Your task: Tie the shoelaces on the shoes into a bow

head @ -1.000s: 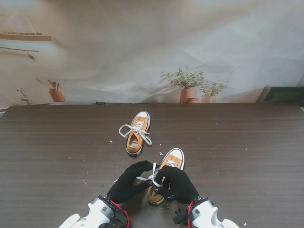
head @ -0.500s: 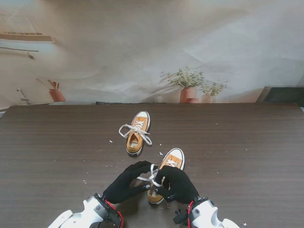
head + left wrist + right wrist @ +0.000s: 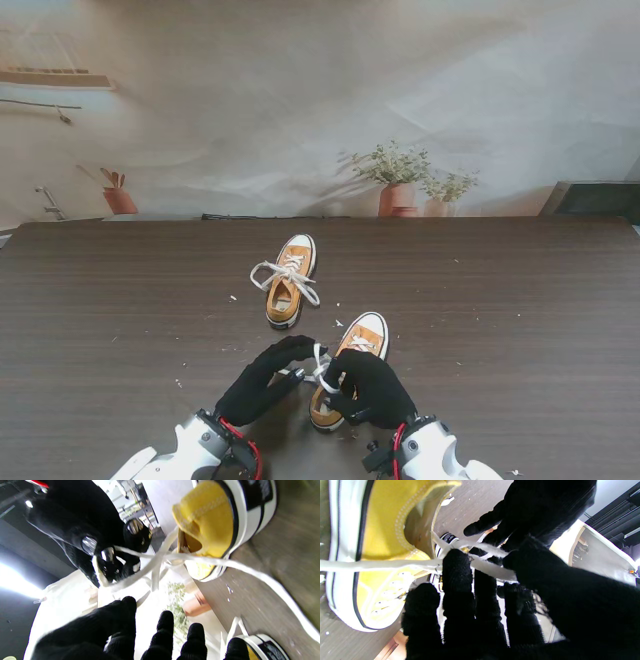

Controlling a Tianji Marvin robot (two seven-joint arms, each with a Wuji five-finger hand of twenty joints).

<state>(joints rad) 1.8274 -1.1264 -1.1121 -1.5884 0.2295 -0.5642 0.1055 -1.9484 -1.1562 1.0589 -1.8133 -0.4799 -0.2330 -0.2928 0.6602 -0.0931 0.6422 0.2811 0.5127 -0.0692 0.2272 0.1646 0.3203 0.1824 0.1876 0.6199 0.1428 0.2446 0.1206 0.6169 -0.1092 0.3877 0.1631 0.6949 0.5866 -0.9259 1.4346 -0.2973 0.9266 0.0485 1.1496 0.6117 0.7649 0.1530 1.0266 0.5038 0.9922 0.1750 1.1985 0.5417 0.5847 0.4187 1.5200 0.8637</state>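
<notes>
The stand view shows a dark wood table (image 3: 520, 320) with two yellow shoes on it. The near shoe (image 3: 352, 350) sits low in the middle of the frame. The far shoe (image 3: 288, 280) is a bit higher and more to the left, well apart from the hands, and its white laces are tied in a bow.

Both hands wear black gloves and meet just over the near shoe, at the bottom middle of the frame. The right hand (image 3: 370, 388) has its fingers curled around the white lace (image 3: 320, 368). In the right wrist view, the lace (image 3: 480, 555) runs across the black fingers (image 3: 456, 580) and is pinched tight between finger and thumb.

The left hand (image 3: 262, 382) reaches toward the lace from the left. In the left wrist view its fingers (image 3: 165, 627) are spread apart and hold nothing, and the lace (image 3: 155, 562) crosses in a loop just past them. The near shoe's heel (image 3: 215, 517) fills the top right of that view.
</notes>
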